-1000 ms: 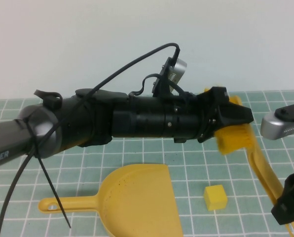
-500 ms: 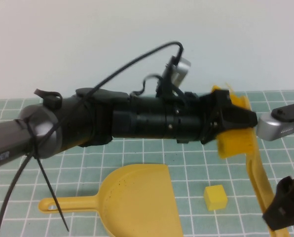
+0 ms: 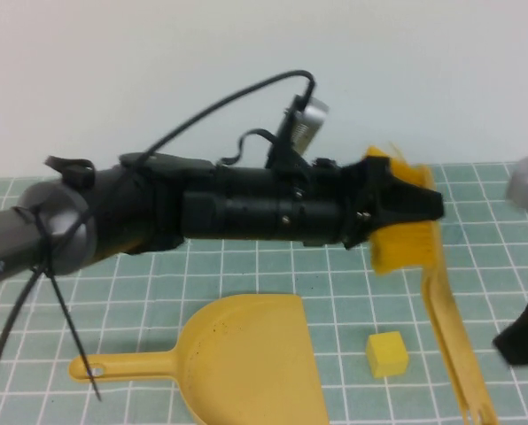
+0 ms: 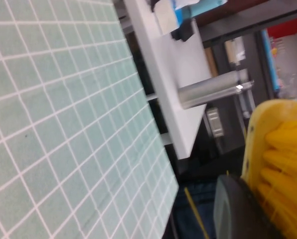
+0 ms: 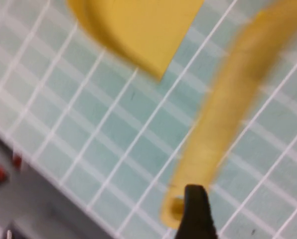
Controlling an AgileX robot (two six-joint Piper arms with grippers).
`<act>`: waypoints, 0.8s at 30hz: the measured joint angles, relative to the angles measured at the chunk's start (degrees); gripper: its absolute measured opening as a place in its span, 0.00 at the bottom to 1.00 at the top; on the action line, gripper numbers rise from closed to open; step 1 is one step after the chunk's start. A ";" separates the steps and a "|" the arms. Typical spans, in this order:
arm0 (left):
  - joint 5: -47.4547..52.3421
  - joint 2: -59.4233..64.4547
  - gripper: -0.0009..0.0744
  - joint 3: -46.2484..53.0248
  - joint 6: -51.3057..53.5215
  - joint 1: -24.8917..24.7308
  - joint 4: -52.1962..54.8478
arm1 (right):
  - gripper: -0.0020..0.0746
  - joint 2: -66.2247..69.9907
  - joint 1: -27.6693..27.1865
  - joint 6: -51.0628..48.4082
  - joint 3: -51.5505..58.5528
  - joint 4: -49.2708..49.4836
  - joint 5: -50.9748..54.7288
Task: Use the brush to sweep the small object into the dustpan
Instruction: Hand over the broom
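The dustpan lies nearest on the green tiled mat, mouth toward the small pale-yellow cube just beside it. Beyond the cube, the brush slants over the mat, its bristle block pinched by the left gripper. The right gripper, off the handle's end, stands spread, holding nothing.

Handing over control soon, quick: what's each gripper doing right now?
Left gripper: closed on the brush at its bristle head, above the mat.
Right gripper: at the right edge, off the brush handle, holding nothing; open.
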 joint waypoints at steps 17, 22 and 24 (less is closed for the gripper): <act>20.73 0.00 0.22 -0.21 6.65 9.46 0.23 | 0.65 3.14 -21.47 -28.60 8.54 50.47 0.33; 20.73 0.00 0.22 -0.42 5.70 9.46 0.23 | 0.65 5.54 -22.12 -35.44 15.30 53.85 -0.81; 20.73 0.00 0.22 -0.50 5.70 9.46 0.23 | 0.65 5.53 -22.12 -38.75 18.40 54.85 -0.96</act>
